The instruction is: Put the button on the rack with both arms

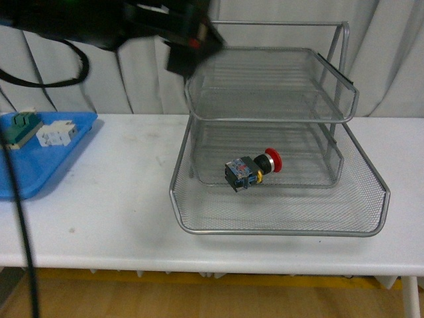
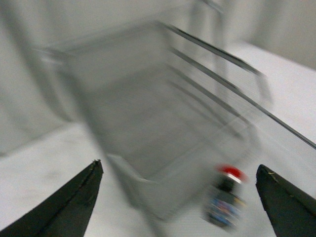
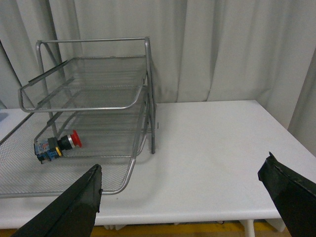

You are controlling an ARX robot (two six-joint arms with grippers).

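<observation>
Lying cap toward two o'clock on the bottom tier of the silver wire-mesh rack (image 1: 278, 232), the red-capped black-blue button (image 1: 252, 171) is seeming light and rigid, best gripped by its blocky body; left hand (image 2: 178, 168) and right hand (image 3: 182, 166) are gaping empty.

Front camera faces the rack (image 1: 298, 205) squarely across the white table (image 1: 106, 212), the rack filling the frame's centre-right. Right wrist camera views it frontally from farther back. Left wrist camera, blurred, looks down from close. All three share the button (image 1: 250, 171).
</observation>
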